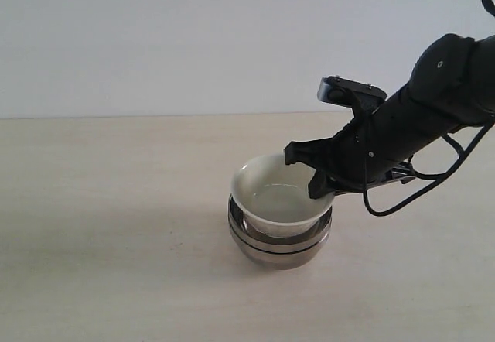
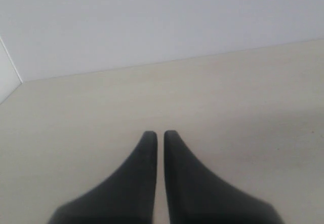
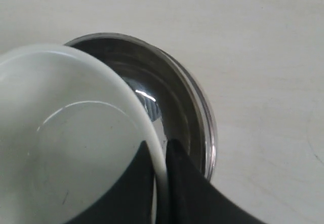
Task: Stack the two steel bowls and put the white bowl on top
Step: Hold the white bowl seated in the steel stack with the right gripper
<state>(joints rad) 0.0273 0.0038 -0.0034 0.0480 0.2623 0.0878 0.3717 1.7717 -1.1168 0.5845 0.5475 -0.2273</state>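
Note:
The two steel bowls (image 1: 282, 243) stand nested one inside the other at the table's middle. The white bowl (image 1: 278, 197) sits tilted in the upper steel bowl (image 3: 177, 97). My right gripper (image 1: 319, 173) is shut on the white bowl's (image 3: 71, 138) rim at its right side, one finger inside and one outside. The left gripper (image 2: 158, 134) is shut with nothing between its fingers, over bare table; it is out of the exterior view.
The light wooden table (image 1: 116, 203) ends at a pale wall (image 1: 193, 32) behind. The right arm (image 1: 433, 102) with its cable reaches in from the upper right.

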